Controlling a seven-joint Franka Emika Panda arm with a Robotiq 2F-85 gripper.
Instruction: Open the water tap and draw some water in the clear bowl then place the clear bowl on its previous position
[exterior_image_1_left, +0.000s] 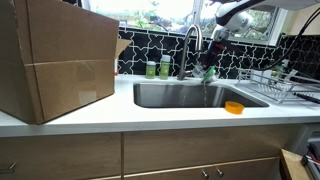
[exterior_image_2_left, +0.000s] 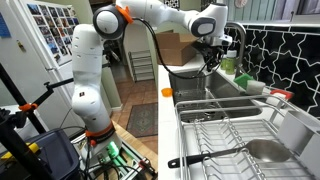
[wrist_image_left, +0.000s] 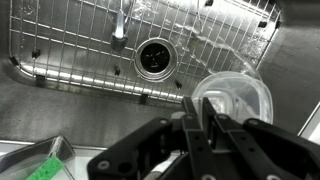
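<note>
Claw (wrist_image_left: 203, 110) is pinching the clear bowl (wrist_image_left: 240, 92) by its rim, hanging it over the sink (exterior_image_1_left: 165, 95) near the tap (exterior_image_1_left: 191, 40). Water is already streaming off the bowl into the sink.

Seen in an exterior view: a box (exterior_image_1_left: 60, 60) on the counter (exterior_image_1_left: 100, 118) left of the sink (exterior_image_1_left: 160, 96), the water tap (exterior_image_1_left: 190, 45) behind it, a dish rack (exterior_image_1_left: 275, 85) right, the clear bowl (wrist_image_left: 235, 95) above the basin.

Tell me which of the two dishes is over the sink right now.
The clear bowl, gripped at its rim by the gripper above the sink. The small orange dish sits apart on the counter beside it.
</note>
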